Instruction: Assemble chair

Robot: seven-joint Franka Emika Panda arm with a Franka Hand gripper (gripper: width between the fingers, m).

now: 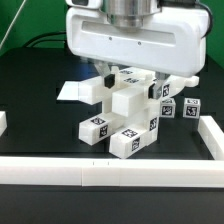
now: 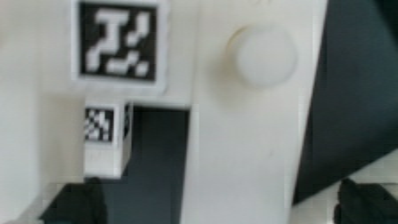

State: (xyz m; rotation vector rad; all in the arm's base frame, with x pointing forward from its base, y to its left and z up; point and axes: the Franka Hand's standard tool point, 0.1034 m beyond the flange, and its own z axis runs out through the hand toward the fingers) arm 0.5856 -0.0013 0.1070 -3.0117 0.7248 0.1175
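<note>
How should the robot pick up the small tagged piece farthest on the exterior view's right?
Probably across its flat side faces, from straight above: the piece is blocky, lies low on the table and sits apart from the chair.

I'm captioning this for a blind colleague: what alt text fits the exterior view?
A robot gripper hangs over a cluster of white tagged chair parts on a black table. Small tagged pegs lie at the exterior view's right; a white rail borders the front.
</note>
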